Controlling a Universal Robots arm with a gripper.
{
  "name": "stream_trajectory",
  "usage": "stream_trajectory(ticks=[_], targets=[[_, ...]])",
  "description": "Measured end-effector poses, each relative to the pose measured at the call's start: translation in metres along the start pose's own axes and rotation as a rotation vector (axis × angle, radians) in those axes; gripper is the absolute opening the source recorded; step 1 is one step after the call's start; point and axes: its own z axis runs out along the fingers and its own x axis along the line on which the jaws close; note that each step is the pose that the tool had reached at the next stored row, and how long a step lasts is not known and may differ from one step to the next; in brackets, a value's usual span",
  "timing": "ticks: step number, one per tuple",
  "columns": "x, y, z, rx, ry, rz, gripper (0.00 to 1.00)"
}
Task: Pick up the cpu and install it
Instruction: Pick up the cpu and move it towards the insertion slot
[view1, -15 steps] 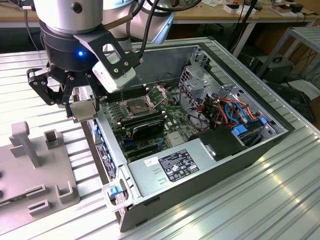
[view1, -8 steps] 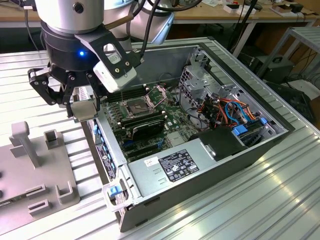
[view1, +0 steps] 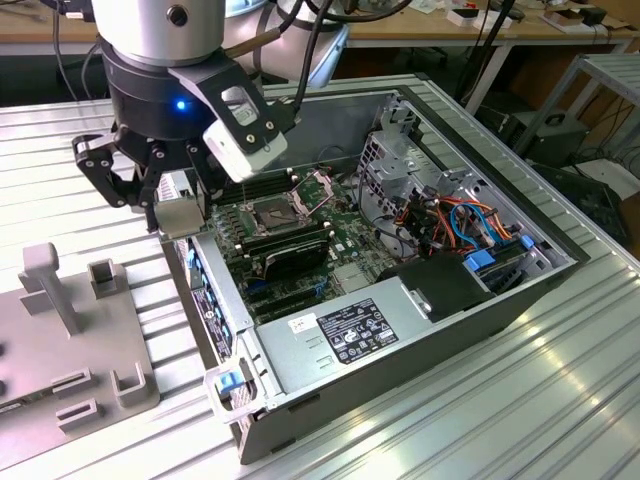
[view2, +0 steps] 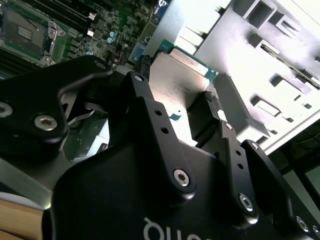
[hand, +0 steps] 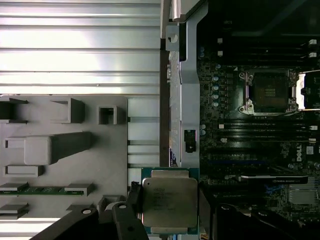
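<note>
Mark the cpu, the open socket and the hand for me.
cpu (hand: 169, 202): first wrist view, middle of its metal top.
socket (hand: 269, 92): first wrist view, centre of its bare contact area.
hand (view2: 175, 95): second wrist view, midway between its fingertips, on the gripped cpu.

Bright, even room light from above. The table (view1: 560, 400) on the exterior view's left of the computer case (view1: 400, 385) glares in white bands along its ribs. In the first wrist view the strips just beside the case wash out the same way.

Inside the case it is dim, and the circuit board (view1: 300, 215) lies in shade. A blue lamp (view1: 181, 104) glows on the arm above the case.

The second wrist view has harsh contrast. The tray (view2: 250, 60) beside the case is burnt to white and the gripper (view2: 177, 100) is near black. The metal top of the cpu (view2: 175, 75) shines pale.
</note>
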Motion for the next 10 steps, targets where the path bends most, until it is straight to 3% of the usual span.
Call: stream_trajectory(ticks=[10], targets=[[-0.0204, 0.0, 0.0, 0.0001, 0.0001, 0.0, 0.55]])
